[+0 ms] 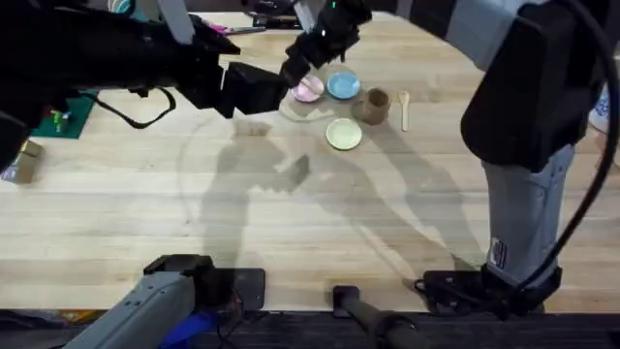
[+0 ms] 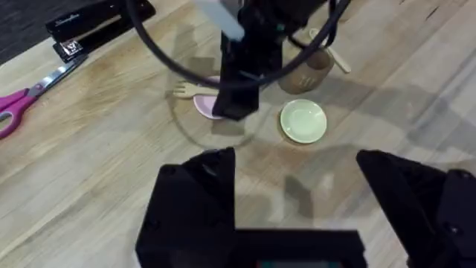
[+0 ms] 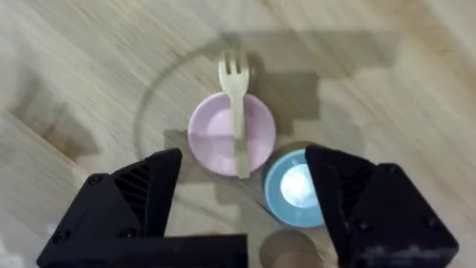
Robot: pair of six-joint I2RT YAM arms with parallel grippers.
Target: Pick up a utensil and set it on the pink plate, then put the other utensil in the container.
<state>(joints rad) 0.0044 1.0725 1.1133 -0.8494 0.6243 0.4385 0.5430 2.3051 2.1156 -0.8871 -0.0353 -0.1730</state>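
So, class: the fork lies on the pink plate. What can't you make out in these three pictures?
- Overhead: the right gripper covers most of the pink plate, hiding the fork.
- Left wrist: the right arm hides most of the plate and fork handle.
- Right wrist: the container is cut off by the edge.
- Overhead: the spoon is too small for detail.

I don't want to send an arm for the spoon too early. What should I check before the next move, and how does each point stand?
1. Fork lies across the pink plate, tines overhanging: ok.
2. Right gripper open, empty, above the plate: ok.
3. Left gripper open, empty: ok.
4. Spoon lies free on the table beside the container: ok.
5. Container upright: ok; whether it is empty: cannot tell.
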